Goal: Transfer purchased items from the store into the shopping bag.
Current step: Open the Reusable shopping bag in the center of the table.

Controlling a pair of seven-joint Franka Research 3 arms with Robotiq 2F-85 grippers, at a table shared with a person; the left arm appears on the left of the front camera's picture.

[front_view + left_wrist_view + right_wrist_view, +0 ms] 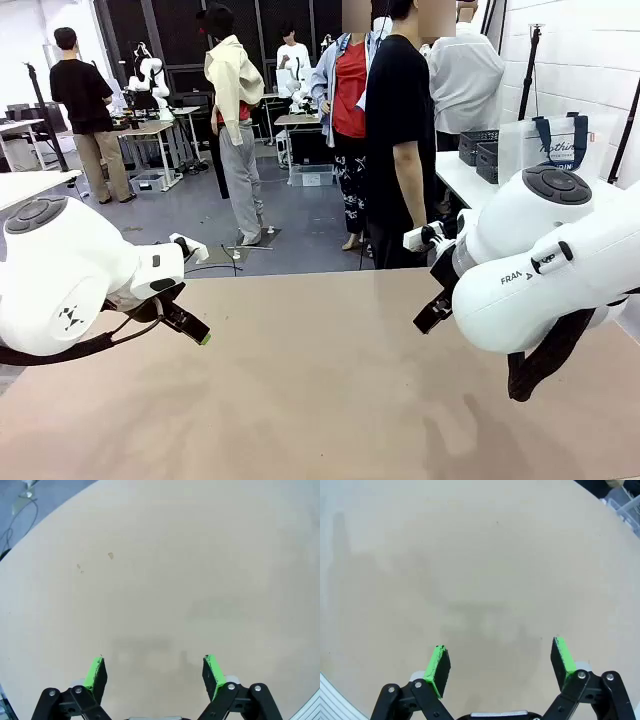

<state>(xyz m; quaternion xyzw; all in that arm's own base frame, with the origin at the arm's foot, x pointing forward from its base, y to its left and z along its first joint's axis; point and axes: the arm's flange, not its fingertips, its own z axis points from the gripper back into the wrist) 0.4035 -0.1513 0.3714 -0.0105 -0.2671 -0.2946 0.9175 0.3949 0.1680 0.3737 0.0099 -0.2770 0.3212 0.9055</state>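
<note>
Bare beige worktop (330, 400) in a busy lab. The translucent white plastic shopping bag with navy strap handles (552, 150) stands on a white side table (462, 182) at far right, just beside dark grey lattice baskets (478, 148), nearer the right arm (560, 260). A person in black (398, 130) stands close by. The left jaws and right jaws gape wide, holding nothing.

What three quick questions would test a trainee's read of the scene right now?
1. True or false: the left gripper holds a packet.
2. Where does the shopping bag stand? A) on the brown table between the arms; B) on the white side table beyond the right arm; C) on the floor.
3. Fill in: the right gripper is ____.
Key: 1 false; 2 B; 3 open.
</note>
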